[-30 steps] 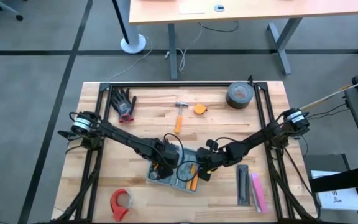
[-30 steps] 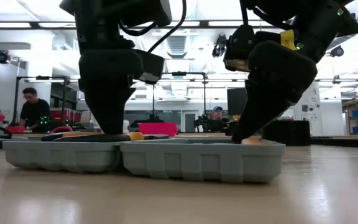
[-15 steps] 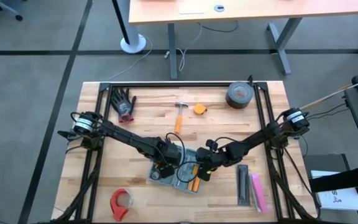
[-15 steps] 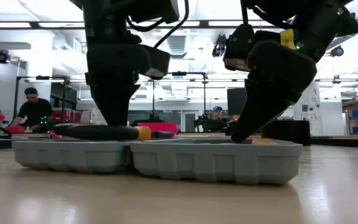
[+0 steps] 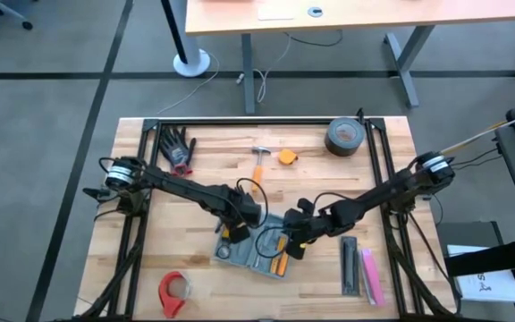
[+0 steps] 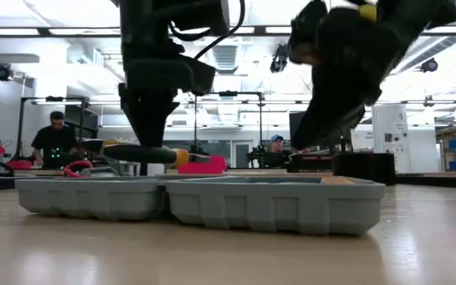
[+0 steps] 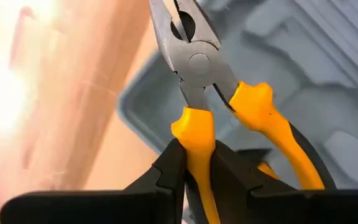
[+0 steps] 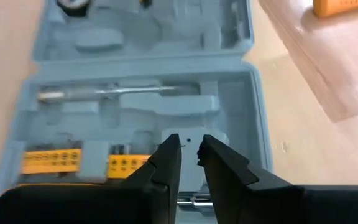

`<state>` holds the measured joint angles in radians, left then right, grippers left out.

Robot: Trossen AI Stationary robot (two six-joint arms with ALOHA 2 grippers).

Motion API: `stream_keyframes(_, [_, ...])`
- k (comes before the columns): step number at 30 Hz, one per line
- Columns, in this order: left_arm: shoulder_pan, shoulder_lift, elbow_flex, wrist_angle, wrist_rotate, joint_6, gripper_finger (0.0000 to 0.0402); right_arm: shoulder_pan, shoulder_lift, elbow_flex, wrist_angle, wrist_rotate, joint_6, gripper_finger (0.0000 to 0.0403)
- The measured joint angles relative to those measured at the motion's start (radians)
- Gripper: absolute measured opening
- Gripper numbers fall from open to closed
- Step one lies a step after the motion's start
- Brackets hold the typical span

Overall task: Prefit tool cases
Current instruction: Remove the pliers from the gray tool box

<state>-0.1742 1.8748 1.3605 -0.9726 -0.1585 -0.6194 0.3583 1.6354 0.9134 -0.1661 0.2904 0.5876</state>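
The blue-grey tool case (image 5: 256,254) lies open on the wooden table, its moulded tray up (image 8: 229,93). A screwdriver (image 8: 117,92) and yellow bit holders (image 8: 51,158) sit in its slots. My left gripper (image 5: 238,230) hangs over the case's left half, shut on pliers (image 7: 194,59) that have a grey steel head and yellow handles. My right gripper (image 5: 293,246) hovers over the case's right half (image 6: 275,202). Its fingers (image 8: 166,155) are shut to a narrow slit with nothing between them. My left gripper pinches one yellow handle (image 7: 194,134) of the pliers between its two fingers, just behind the handle's flared end near the joint. The fingers point down from above and lie across the handle. The other handle (image 7: 266,118) stays free beside them. The pliers (image 6: 145,153) hang level, clear above the case.
On the far half of the table lie black gloves (image 5: 179,149), a hammer (image 5: 257,164), a yellow tape measure (image 5: 287,156) and a roll of grey tape (image 5: 344,137). A red tape dispenser (image 5: 174,291) sits near left, and black and pink bars (image 5: 360,268) lie right of the case.
My left gripper has risen from the tray with the pliers, which are now lifted clear and level above the case. My right gripper has also risen off the case's right half. The case shifted a little on the table.
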Motion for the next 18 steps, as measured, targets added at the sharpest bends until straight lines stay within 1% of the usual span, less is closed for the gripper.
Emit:
stream_keyframes(6, [0.047, -0.026, 0.0, -0.003, 0.0, 0.049, 0.0064, 0.027, -0.078, 0.0, -0.074, 0.014, 0.006, 0.0065])
stream_keyframes(10, [0.086, -0.058, -0.002, 0.0, -0.01, 0.083, 0.0055, 0.05, -0.113, 0.0, -0.133, 0.06, 0.03, 0.007])
stream_keyframes(14, [0.141, -0.093, -0.016, 0.004, -0.024, 0.093, 0.0053, 0.07, -0.127, -0.001, -0.162, 0.098, 0.059, 0.007])
stream_keyframes(18, [0.214, -0.13, -0.048, 0.038, -0.027, 0.105, 0.0065, 0.079, -0.128, -0.001, -0.161, 0.114, 0.087, 0.0062])
